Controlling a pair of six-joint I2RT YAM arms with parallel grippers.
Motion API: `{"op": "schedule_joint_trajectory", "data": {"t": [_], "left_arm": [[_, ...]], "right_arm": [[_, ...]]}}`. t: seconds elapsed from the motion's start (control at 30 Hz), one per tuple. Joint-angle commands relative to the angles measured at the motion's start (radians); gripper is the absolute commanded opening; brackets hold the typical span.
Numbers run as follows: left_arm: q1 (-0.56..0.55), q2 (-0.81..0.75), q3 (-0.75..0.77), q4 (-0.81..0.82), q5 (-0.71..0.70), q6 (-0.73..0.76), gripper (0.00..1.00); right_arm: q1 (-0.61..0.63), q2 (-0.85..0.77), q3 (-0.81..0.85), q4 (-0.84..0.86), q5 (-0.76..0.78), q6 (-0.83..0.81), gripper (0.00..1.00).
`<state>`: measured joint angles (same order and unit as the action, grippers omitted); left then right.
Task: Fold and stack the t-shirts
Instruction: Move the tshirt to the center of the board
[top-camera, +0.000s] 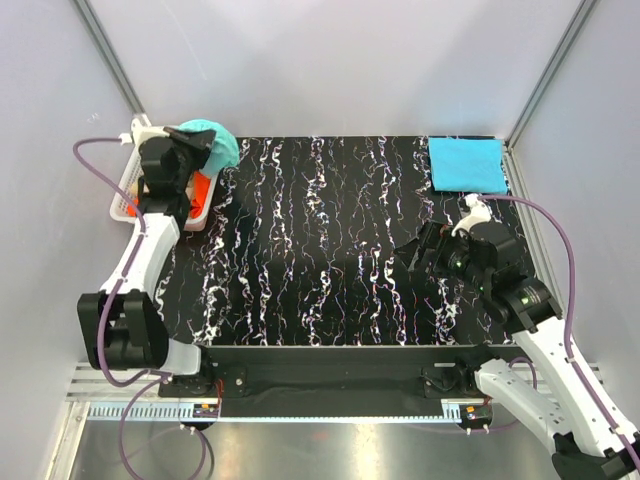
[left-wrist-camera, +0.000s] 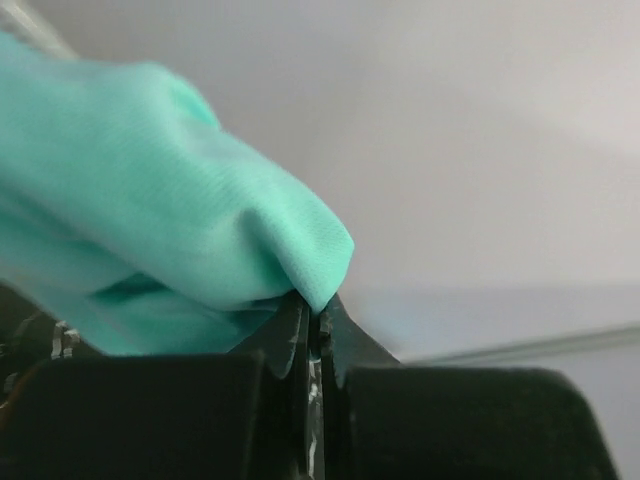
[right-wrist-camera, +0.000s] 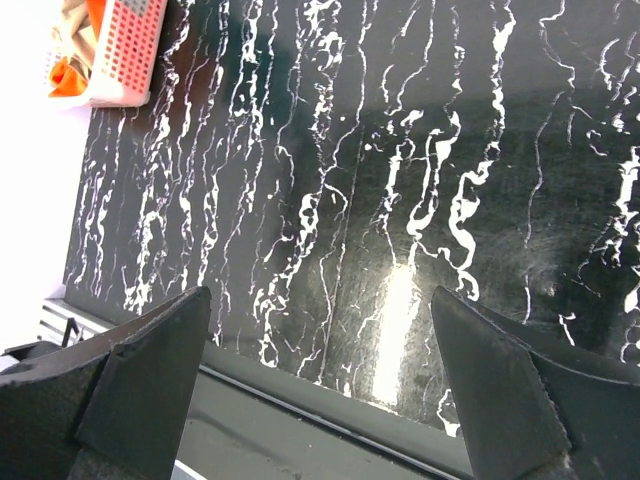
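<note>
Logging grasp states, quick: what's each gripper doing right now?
Left gripper: closed on the mint-teal t-shirt.
Right gripper: open, holding nothing.

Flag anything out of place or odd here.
Nothing is spilled or damaged. The mint shirt hangs bunched from the shut left gripper at the basket, mid-pick rather than misplaced; the blue shirt lies folded flat.

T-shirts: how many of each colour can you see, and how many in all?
Mint-teal t-shirt: 1
Sky-blue t-shirt: 1
Orange t-shirt: 1
Tan t-shirt: 1, only a scrap showing in the basket
Total: 4
</note>
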<state>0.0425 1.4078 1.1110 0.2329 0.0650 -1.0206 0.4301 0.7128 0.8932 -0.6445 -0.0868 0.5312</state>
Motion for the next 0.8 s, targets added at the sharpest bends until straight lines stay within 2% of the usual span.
{"op": "schedule_joint_trajectory", "data": {"t": [0.0, 0.13, 0.27, 0.37, 0.53, 0.6, 0.63, 0.7, 0.73, 0.77], "left_arm": [[-0.021, -0.084, 0.191, -0.036, 0.163, 0.083, 0.00], [-0.036, -0.138, 0.277, -0.029, 0.246, 0.102, 0.00], [-0.119, -0.187, 0.302, -0.038, 0.274, 0.105, 0.00], [-0.190, -0.222, 0.235, -0.058, 0.297, 0.125, 0.00], [-0.309, -0.233, -0.005, -0.159, 0.387, 0.155, 0.00], [-0.370, -0.234, -0.136, -0.171, 0.385, 0.190, 0.09], [-0.394, -0.231, -0.169, -0.211, 0.374, 0.217, 0.34], [-0.437, -0.199, -0.201, -0.294, 0.345, 0.278, 0.39], [-0.443, -0.187, -0.200, -0.390, 0.332, 0.345, 0.50], [-0.446, -0.178, -0.194, -0.441, 0.296, 0.375, 0.55]], "right_arm": [[0.002, 0.026, 0.072, 0.040, -0.042, -0.019, 0.99], [0.004, 0.054, 0.115, 0.013, -0.065, -0.014, 0.99], [0.004, 0.044, 0.138, 0.002, -0.071, -0.011, 1.00], [0.002, 0.019, 0.151, -0.010, -0.054, 0.001, 1.00], [0.004, -0.003, 0.148, -0.047, -0.010, 0.032, 0.99], [0.002, -0.009, 0.112, -0.044, -0.007, 0.041, 1.00], [0.004, -0.009, 0.096, -0.041, -0.013, 0.052, 0.99], [0.004, 0.005, 0.050, -0.034, -0.022, 0.064, 0.99], [0.002, 0.014, 0.037, -0.023, -0.028, 0.076, 0.98], [0.002, 0.036, 0.014, -0.014, -0.031, 0.082, 0.97]]}}
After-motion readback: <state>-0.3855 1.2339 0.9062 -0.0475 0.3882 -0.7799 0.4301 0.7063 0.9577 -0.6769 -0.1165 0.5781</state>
